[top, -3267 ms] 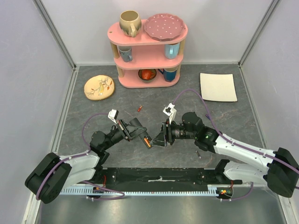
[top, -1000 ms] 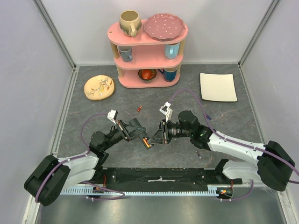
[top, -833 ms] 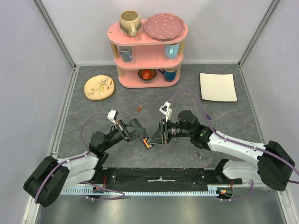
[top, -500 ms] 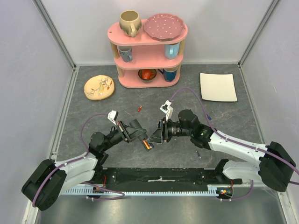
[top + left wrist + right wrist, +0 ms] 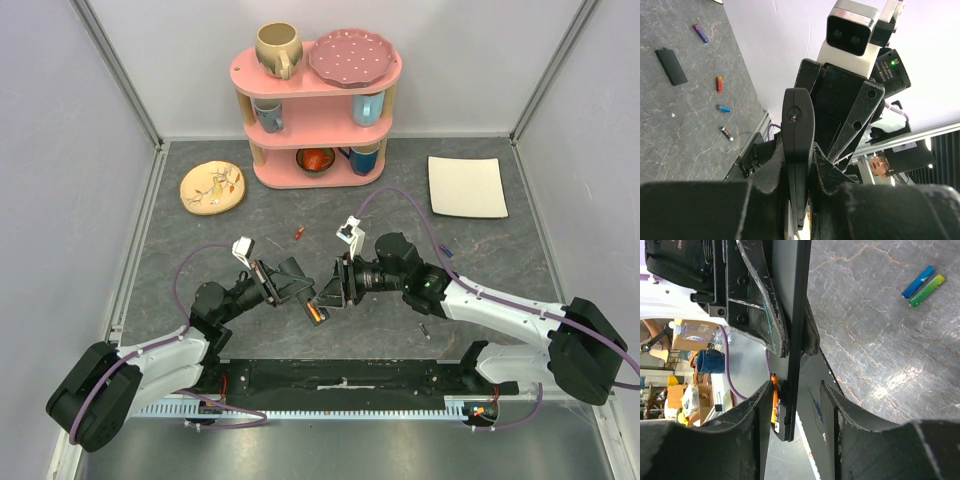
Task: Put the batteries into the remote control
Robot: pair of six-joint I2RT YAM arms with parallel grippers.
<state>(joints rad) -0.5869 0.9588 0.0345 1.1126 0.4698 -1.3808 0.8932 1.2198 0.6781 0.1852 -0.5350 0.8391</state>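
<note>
My left gripper is shut on the remote control, holding it edge-on above the table; in the top view the remote control sits between both arms. An orange battery lies in the slot at the remote control's free end. My right gripper is open, its fingers straddling that end, the left one close beside the orange battery. Loose batteries lie on the table: a blue and a green one, an orange-red one and a purple one.
A flat black cover lies on the grey table. A pink shelf with cups stands at the back, a patterned plate at back left, a white square plate at back right. A red battery lies mid-table.
My right gripper has closed a little and slid left over the remote's end. The left gripper has kept its hold and barely moved.
</note>
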